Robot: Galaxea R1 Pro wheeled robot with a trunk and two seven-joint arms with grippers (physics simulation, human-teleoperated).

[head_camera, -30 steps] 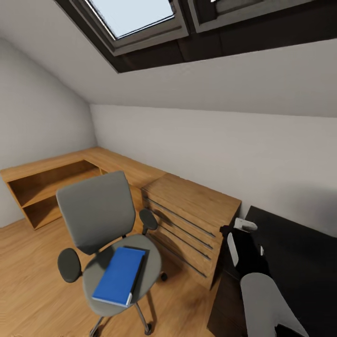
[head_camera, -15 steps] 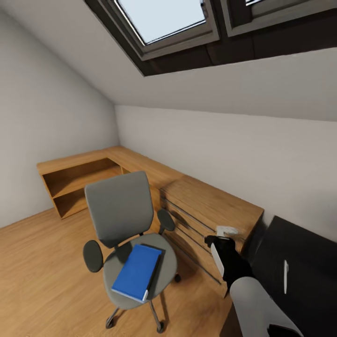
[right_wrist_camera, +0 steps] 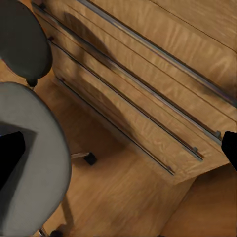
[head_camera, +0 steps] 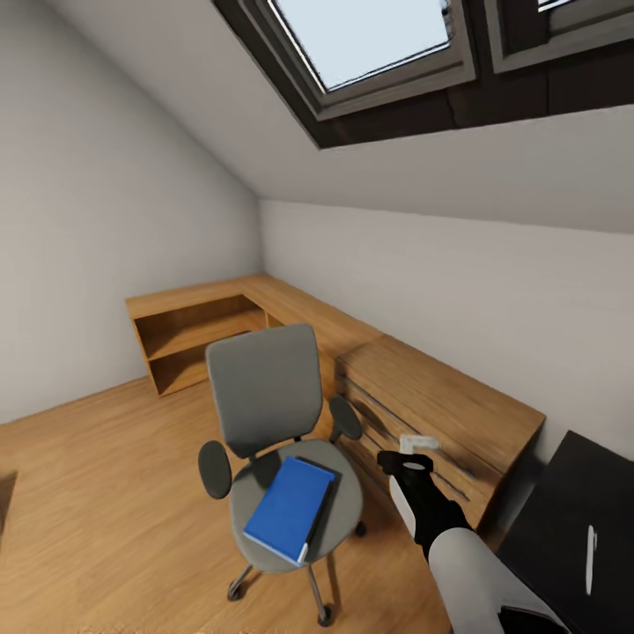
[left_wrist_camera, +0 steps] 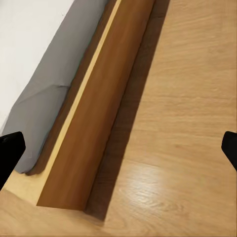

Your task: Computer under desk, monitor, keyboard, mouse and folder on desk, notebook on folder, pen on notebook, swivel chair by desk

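The whole room has slid rightward in the head view over the last second, which tells me the robot's head or base has swung left rather than that anything in the room has moved: the grey swivel chair with round armrests (head_camera: pixel 273 440) and the flat blue folder (head_camera: pixel 290 508) lying on its seat now sit nearer the middle of the picture, and more of the bare wooden floor (head_camera: pixel 97 493) has come into sight. The right pincer (head_camera: pixel 407 457), black at the end of a white forearm, hangs just to the folder's right, between the chair's seat and the pale wooden chest of drawers with long metal handles (head_camera: pixel 440 414), holding nothing; its wrist view shows the two dark fingertips (right_wrist_camera: pixel 11 153) far apart at the frame's edges, so it is spread wide. The left pincer's wrist view likewise shows its tips (left_wrist_camera: pixel 10 148) wide apart and empty, over floor beside a brown wooden board (left_wrist_camera: pixel 98 108). A white pen (head_camera: pixel 590 558) lies on the black desk top (head_camera: pixel 563 519), off to the right pincer's right. I judge the turn is lining up a reach for the folder, with the chair now squarely ahead.
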